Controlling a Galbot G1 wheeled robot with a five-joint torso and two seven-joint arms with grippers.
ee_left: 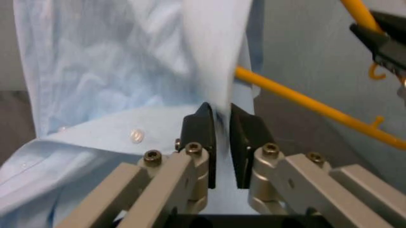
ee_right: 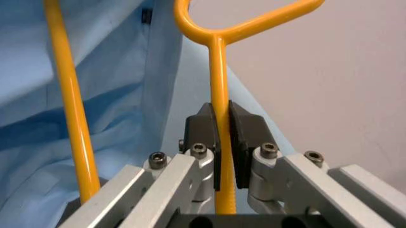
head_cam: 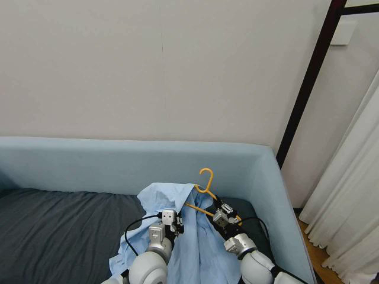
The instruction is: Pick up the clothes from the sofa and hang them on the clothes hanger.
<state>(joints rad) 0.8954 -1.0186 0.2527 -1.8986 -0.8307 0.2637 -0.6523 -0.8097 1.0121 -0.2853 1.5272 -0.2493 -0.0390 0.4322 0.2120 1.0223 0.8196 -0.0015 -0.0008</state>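
Observation:
A light blue shirt [head_cam: 177, 236] is held up over the sofa [head_cam: 71, 165] near its right end. An orange clothes hanger [head_cam: 205, 189] stands up out of it, hook uppermost. My left gripper [head_cam: 170, 220] is opening around a fold of the shirt [ee_left: 216, 71] between its black pads [ee_left: 198, 130]. My right gripper [head_cam: 224, 213] is shut on the hanger's orange bar [ee_right: 219, 80], just below where the hook begins. The hanger's other bar [ee_right: 66, 99] runs inside the shirt cloth [ee_right: 114, 71]. In the left wrist view the hanger bar [ee_left: 304, 104] crosses behind the cloth.
The sofa has a light blue back and arm [head_cam: 266, 177] and a dark grey seat cushion [head_cam: 53, 231]. A plain wall rises behind. A black post [head_cam: 308, 83] and white curtains [head_cam: 349, 195] stand to the right of the sofa.

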